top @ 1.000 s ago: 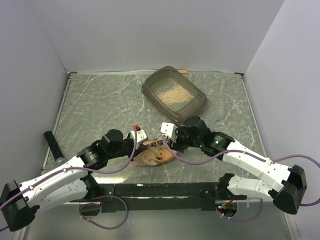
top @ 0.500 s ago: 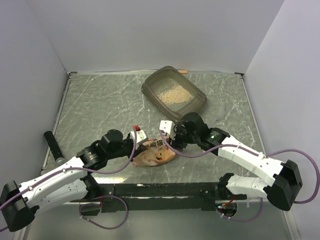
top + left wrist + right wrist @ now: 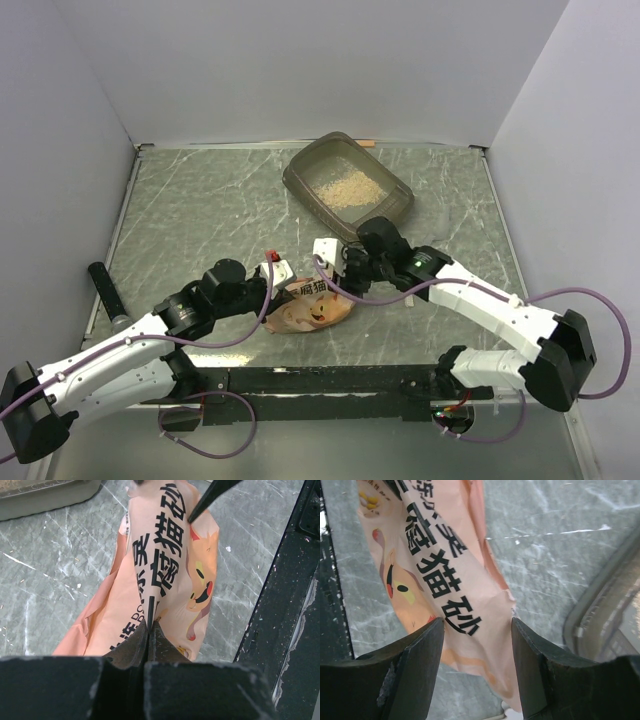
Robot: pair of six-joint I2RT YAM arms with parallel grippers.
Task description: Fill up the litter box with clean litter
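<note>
Standing at the far middle of the counter [image 3: 200,210], the litter box [image 3: 392,205] is seen with its open side turned up and its long axis laid diagonally, from the far left to the near right. The clean litter [image 3: 345,187] is spread as a pale patch on its floor, stretched along the same diagonal. Nearer to the arms, close to the near corner of the box, an orange-pink bag [image 3: 312,308] is laid on the counter. Its length runs roughly from left to right between the two grippers, and its printed face is turned upward. The left gripper [image 3: 148,630] is closed tight, and one end of the bag is pinched between its jaws. The right gripper [image 3: 476,625] is placed over the opposite end of the bag. Its jaws are set well apart, one at each side of the printed strip, and nothing is clamped by them; whether the bag is touched by them cannot be told. A black cylinder [image 3: 108,293] is laid near the left edge of the counter, well apart from the bag and the box.
</note>
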